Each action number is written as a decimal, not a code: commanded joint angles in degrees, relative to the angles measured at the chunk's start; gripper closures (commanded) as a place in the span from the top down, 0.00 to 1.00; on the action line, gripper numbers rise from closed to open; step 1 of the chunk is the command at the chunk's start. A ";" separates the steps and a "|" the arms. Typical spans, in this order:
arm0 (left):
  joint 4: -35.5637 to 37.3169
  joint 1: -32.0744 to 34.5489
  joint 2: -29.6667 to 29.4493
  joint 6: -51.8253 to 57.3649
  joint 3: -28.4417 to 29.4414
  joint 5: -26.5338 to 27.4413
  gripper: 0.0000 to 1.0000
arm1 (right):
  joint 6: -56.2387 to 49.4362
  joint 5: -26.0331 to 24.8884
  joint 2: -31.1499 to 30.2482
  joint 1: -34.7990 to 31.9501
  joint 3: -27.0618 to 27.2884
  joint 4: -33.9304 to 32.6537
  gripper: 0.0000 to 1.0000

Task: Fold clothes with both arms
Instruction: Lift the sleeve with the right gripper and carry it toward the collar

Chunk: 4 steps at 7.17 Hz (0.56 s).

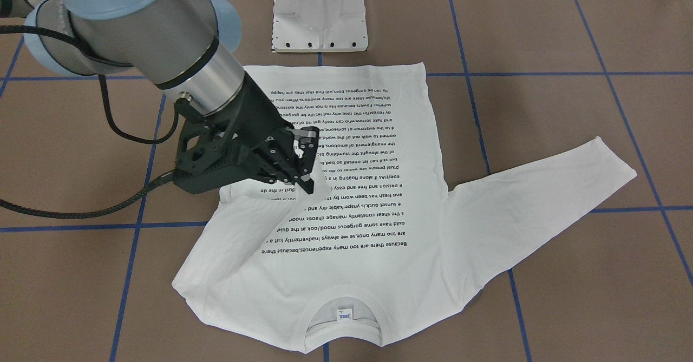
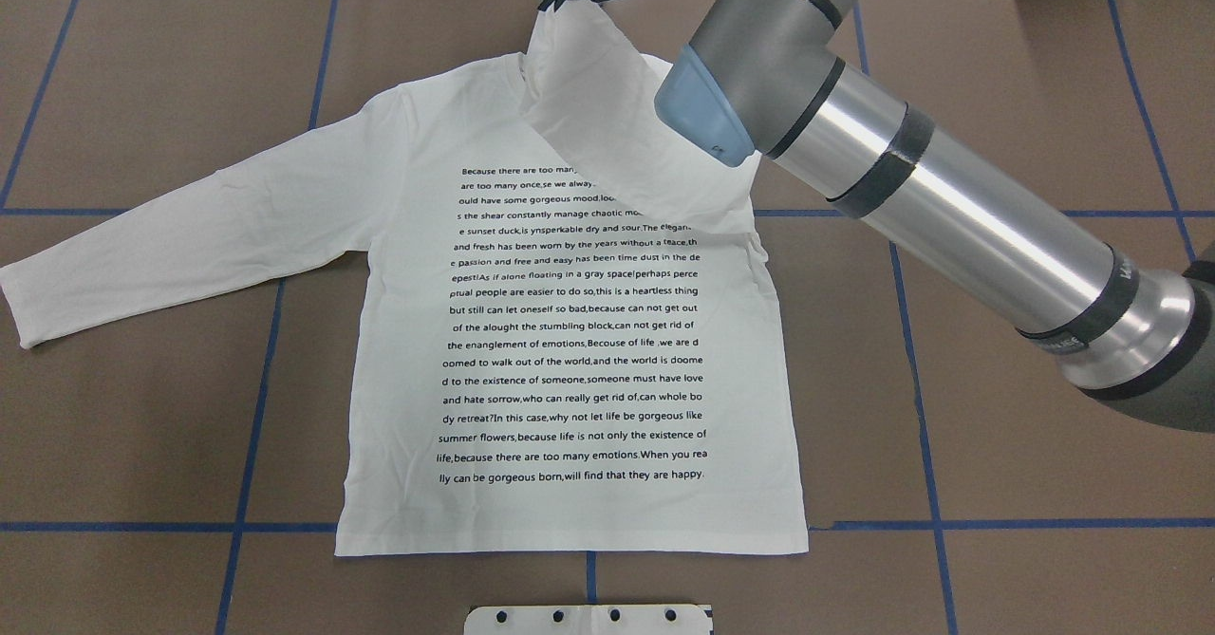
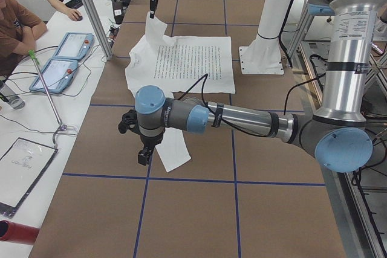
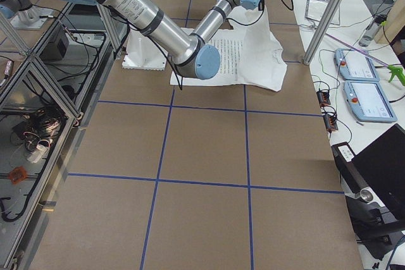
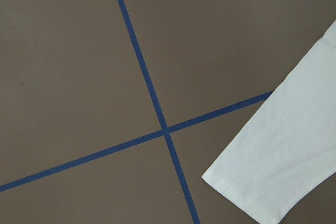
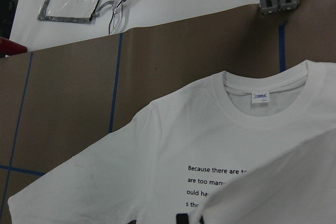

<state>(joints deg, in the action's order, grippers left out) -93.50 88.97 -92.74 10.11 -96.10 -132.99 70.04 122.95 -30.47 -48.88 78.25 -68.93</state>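
Grip first: what is in your right gripper (image 1: 309, 182)?

My jaws are pinched together on the cuff end of one long sleeve (image 2: 607, 94) of the white T-shirt (image 2: 570, 369). I hold it up off the table (image 2: 1044, 483), above the shirt's upper chest, near the end that lies farthest from the white pedestal (image 1: 319, 15).

And the cloth below that hand?

The raised sleeve runs down from my fingers and lies slanted across the shoulder. It covers the ends of the top few lines of the black text block (image 2: 574, 331).

Where is the rest of the shirt?

It is spread flat, print side up, on the brown table in front of the pedestal. The hem is the edge nearest the pedestal. The ribbed collar (image 1: 341, 297) and its small neck label (image 1: 344, 315) are at the far end.

The other sleeve?

The other sleeve (image 2: 171, 227) lies stretched out flat, off to my left of the pedestal.

Your left gripper (image 3: 143, 152)?

It hangs well above the table, just beside that sleeve's cuff (image 5: 273, 177). Only the side view shows it, so I cannot tell whether its jaws are apart or together. My left wrist camera sees the cuff lying on the table near a crossing of blue tape lines (image 5: 147, 82).
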 commanded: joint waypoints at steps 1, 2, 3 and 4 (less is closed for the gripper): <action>-0.02 -0.03 0.02 -0.09 0.47 0.01 0.99 | -0.87 -3.49 3.73 3.08 -6.23 0.11 0.00; -0.02 -0.03 0.02 -0.09 0.56 0.01 0.99 | -1.57 -4.55 4.53 4.13 -9.22 0.20 0.00; -0.02 -0.03 -0.07 -0.09 0.82 -0.08 0.99 | -1.92 -4.73 4.89 4.93 -9.95 0.20 0.00; -0.11 -0.03 -0.07 -0.09 1.09 -0.08 0.99 | -2.01 -4.65 5.59 4.93 -9.35 0.20 0.00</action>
<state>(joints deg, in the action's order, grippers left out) -93.53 88.95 -92.78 10.02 -95.32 -133.03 68.32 118.52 -25.74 -44.41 69.22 -68.75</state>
